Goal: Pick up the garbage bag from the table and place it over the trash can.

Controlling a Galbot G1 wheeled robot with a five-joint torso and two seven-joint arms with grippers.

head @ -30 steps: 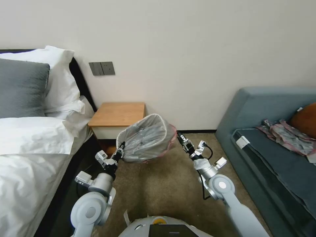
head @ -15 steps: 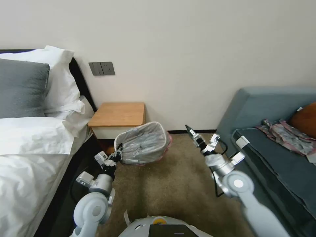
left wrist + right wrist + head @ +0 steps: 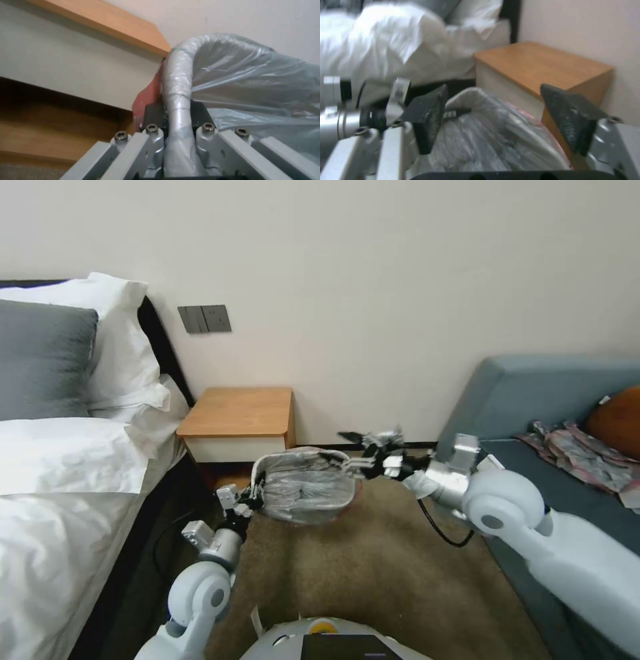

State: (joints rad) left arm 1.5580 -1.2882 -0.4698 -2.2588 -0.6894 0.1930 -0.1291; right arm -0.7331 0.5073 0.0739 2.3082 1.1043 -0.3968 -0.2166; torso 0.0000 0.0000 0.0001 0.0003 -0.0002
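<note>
The bag-lined beige plastic trash can [image 3: 303, 493] was held clamped at its rim by the left hand [image 3: 255, 495], probably for steadiness; the right hand [image 3: 365, 453] was spread wide, empty, near the far rim.

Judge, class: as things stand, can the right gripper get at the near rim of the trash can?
Probably yes. The right gripper hangs open just above the rim of the trash can, nothing between them, while the left gripper clamps the opposite, bag-covered rim.

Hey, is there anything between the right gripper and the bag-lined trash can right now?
Nothing visible. The right gripper hangs open just above the far rim of the trash can, its fingers spread over the garbage bag lining it. The left gripper is shut on the near rim.
</note>
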